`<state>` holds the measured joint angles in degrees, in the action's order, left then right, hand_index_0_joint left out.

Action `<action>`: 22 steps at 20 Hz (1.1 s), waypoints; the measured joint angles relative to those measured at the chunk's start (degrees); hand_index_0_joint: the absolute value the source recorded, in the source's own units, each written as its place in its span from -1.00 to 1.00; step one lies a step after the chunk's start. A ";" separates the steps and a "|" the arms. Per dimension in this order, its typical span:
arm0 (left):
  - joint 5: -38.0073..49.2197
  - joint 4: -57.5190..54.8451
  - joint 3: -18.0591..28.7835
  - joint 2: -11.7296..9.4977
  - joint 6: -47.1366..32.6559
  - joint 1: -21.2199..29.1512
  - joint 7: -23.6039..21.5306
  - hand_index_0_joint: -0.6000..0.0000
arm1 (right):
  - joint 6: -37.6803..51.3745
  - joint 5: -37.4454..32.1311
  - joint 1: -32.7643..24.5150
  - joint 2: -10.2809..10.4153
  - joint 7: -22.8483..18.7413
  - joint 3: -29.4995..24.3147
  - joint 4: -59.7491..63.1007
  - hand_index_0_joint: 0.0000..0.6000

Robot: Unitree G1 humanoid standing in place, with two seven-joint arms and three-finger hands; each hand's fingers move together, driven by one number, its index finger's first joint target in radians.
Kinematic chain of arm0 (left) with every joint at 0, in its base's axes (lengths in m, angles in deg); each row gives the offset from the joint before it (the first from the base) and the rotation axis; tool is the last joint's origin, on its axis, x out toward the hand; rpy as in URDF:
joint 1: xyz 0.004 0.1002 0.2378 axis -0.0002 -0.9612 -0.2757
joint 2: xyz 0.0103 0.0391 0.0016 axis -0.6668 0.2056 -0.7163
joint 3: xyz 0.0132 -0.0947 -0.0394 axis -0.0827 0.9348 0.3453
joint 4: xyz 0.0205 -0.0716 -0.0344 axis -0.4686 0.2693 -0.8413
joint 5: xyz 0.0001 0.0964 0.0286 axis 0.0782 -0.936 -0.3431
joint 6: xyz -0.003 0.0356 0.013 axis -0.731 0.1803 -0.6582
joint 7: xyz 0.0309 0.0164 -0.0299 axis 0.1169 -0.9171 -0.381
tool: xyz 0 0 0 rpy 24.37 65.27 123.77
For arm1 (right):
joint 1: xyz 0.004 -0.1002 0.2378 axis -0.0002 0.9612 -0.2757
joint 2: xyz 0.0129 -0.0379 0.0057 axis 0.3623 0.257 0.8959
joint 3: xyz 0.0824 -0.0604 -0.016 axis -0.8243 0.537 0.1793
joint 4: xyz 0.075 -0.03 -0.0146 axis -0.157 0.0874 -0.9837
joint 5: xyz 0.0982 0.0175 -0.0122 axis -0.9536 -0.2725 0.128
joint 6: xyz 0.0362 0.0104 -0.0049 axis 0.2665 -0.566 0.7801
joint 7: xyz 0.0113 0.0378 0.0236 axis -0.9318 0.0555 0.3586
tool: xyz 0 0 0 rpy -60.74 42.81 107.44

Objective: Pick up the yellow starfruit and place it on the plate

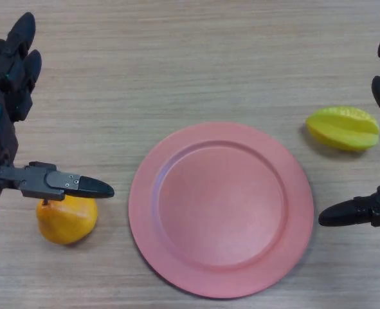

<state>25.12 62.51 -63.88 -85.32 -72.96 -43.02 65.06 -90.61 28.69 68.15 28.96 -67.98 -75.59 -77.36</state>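
At the far left of the head view, the left hand (pixel 13 84) hangs over the wooden desk (pixel 196 58), its fingers straight and spread wide from the thumb, holding nothing. Just under its thumb an orange fruit (pixel 66 220) sits on the desk. In the middle lies a pink plate (pixel 220 209) with nothing on it. Right of the plate, apart from its rim, the yellow starfruit (pixel 344 129) rests on the desk. At the right edge the right hand (pixel 376 209) shows only partly, fingers above and thumb below the starfruit's level, spread wide and not touching it.
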 measured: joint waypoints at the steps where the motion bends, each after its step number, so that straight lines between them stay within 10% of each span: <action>1: 0.00 -0.61 -0.05 0.30 0.00 -0.15 0.00 1.00 | 0.00 -0.02 -0.04 0.00 0.00 -0.11 -0.61 -1.00; 12: 2.37 -0.13 -2.37 0.93 0.14 2.09 -4.12 1.00 | -0.17 -0.08 -1.99 -0.25 -0.58 -0.71 3.21 -1.00; 22: 2.32 0.98 -2.37 1.43 0.15 1.24 -4.03 1.00 | 11.53 4.48 -16.06 -2.86 -1.24 4.66 33.82 -1.00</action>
<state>27.43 63.49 -66.25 -83.89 -72.81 -41.78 61.03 -79.08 33.17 52.09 26.10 -69.22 -70.94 -43.54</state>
